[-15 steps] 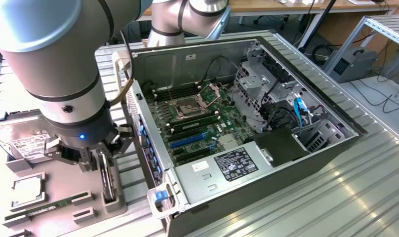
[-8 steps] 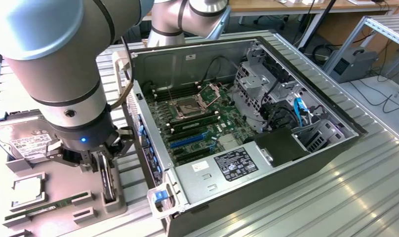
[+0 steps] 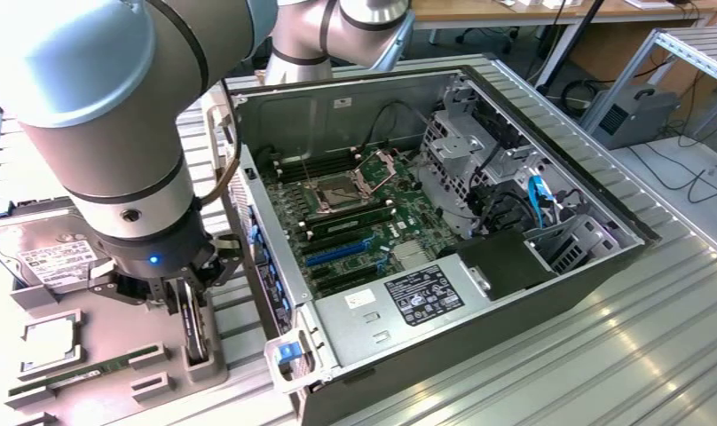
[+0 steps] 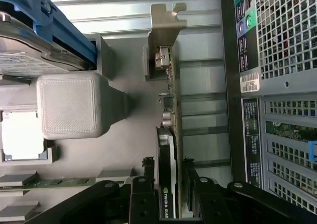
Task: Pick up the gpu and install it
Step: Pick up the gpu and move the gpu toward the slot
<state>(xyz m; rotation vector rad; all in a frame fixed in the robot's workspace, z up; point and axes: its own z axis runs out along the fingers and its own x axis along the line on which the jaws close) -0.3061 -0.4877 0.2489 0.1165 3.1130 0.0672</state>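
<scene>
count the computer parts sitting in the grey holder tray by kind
hard drive: 1
processor chip: 1
memory stick: 1
gpu: 1
total: 4

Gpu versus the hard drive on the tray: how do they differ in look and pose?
The gpu stands on edge in its slot, thin, with a green board; the hard drive also stands on edge, label facing sideways, boxy and silver. The gripper is at the gpu, not the hard drive. Both sit in the grey tray.
</scene>
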